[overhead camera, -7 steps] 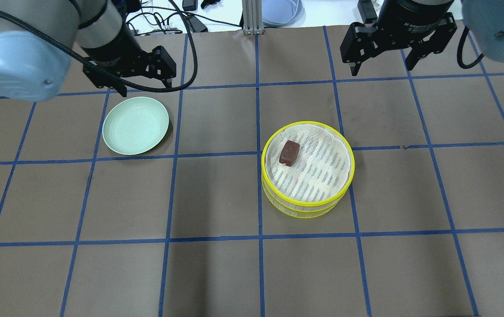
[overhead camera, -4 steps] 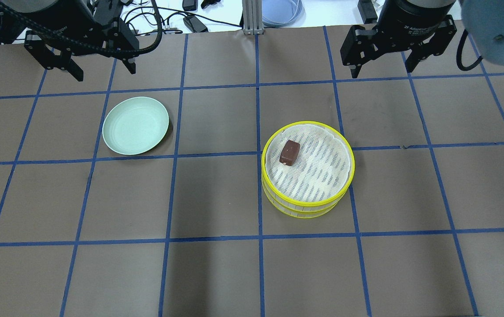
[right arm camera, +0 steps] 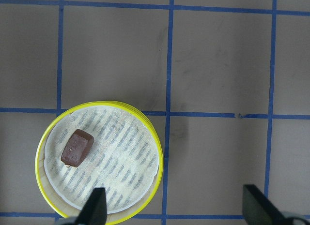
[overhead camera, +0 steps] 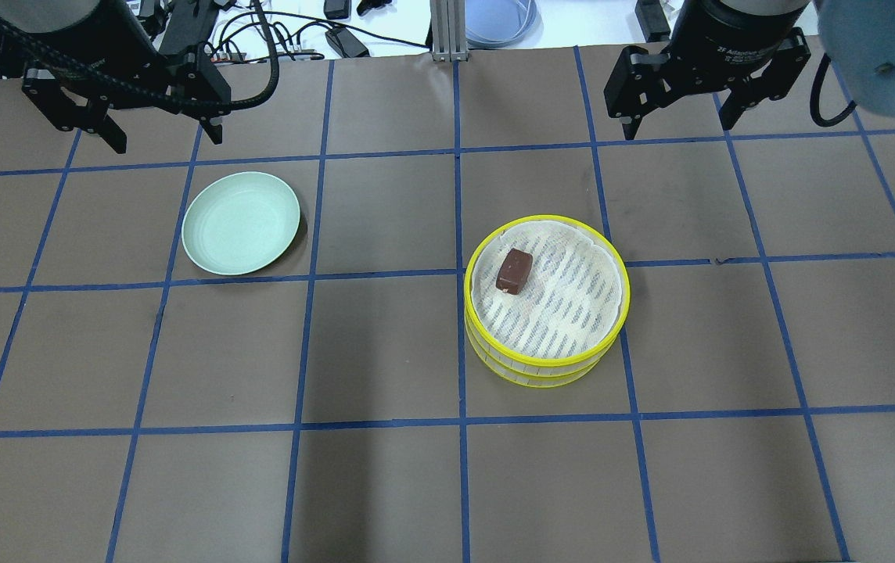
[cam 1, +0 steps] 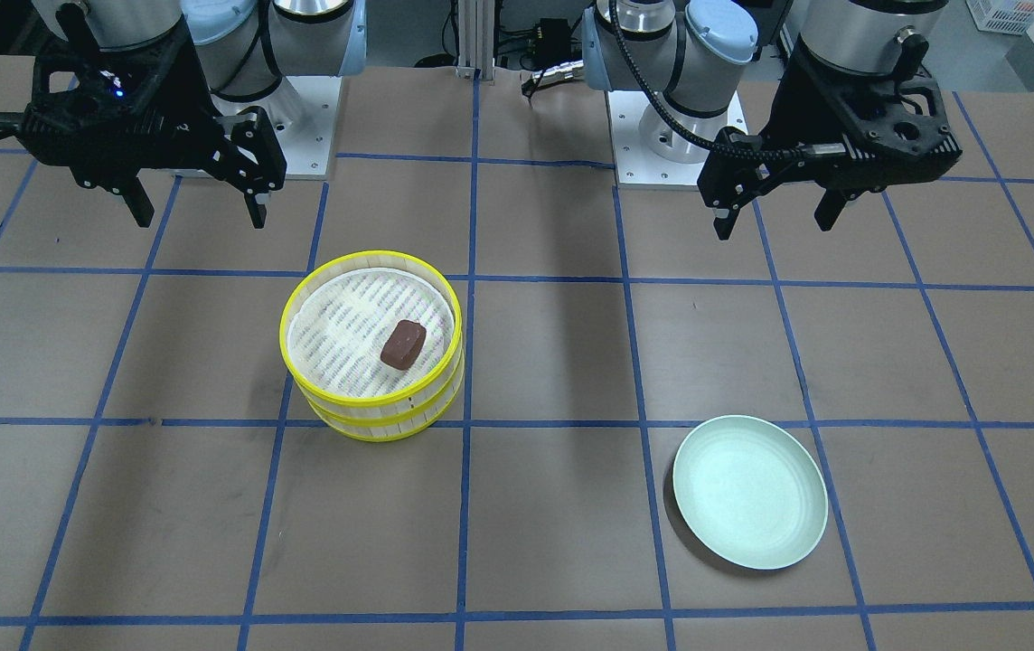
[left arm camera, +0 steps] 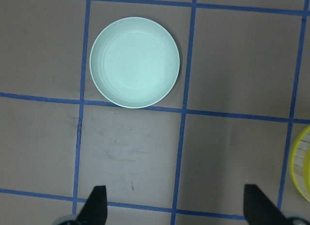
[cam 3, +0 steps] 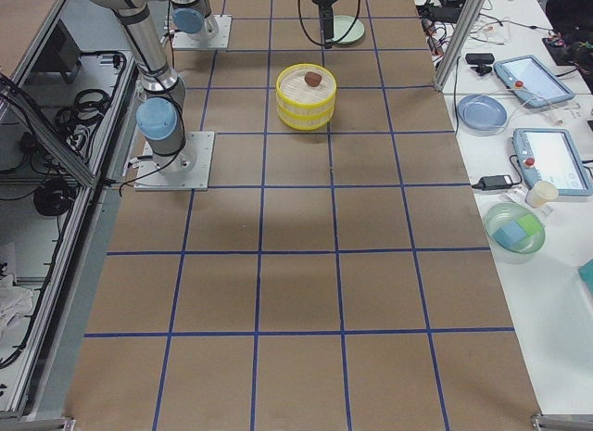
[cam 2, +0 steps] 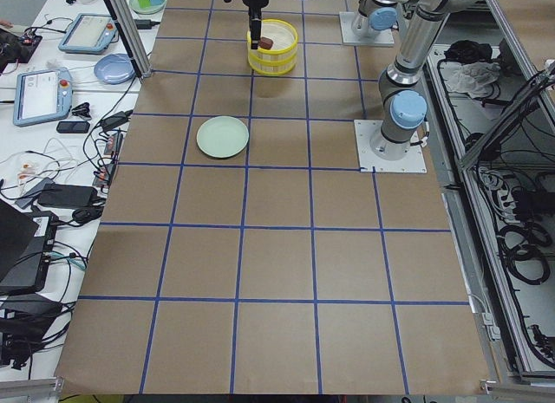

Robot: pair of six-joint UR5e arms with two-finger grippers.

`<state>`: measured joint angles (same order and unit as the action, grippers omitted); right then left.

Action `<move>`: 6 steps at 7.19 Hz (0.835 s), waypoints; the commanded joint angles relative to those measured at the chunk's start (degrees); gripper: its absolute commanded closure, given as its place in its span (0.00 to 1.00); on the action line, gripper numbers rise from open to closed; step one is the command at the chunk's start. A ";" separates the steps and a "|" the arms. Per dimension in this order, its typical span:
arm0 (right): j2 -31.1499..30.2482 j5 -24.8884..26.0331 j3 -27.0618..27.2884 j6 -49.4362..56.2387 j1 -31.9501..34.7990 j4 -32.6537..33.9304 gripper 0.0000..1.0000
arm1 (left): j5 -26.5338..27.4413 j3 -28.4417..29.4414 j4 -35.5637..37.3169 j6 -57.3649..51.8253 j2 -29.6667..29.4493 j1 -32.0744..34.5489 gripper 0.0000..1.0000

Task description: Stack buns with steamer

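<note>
A careless descent by the right gripper (overhead camera: 680, 128) could knock the stacked yellow-rimmed round steamer tiers (overhead camera: 543, 374) and jolt the dark reddish-brown blocky bun (overhead camera: 514, 271) lying loose in the top tier. No cream bun shows. Both arms hover high, fingers spread wide and empty. The steamer lies well ahead of the right fingers, the pale green round plate (overhead camera: 240, 223) ahead of the left gripper (overhead camera: 166, 141).

The upper steamer tier (overhead camera: 573, 305) covers the floor of the lower tier (cam 1: 381, 428), so its contents cannot be determined, and the left wrist view crops the steamer (left arm camera: 301, 164) to a narrow yellow arc at the right edge.
</note>
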<state>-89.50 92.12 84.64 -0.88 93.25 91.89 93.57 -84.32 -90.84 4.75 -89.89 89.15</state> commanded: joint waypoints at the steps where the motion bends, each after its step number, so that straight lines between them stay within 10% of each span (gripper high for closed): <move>1: 0.03 -0.01 0.00 0.00 0.00 -0.04 0.00 | -0.31 -1.98 0.22 -0.01 0.59 -0.03 0.00; 6: 0.03 -0.01 0.00 0.09 0.00 -0.04 0.00 | -1.90 -1.99 0.13 0.00 1.38 -0.38 0.00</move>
<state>-89.47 92.11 84.64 -0.82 93.25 91.85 91.58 -86.38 -90.75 5.04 -88.57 88.88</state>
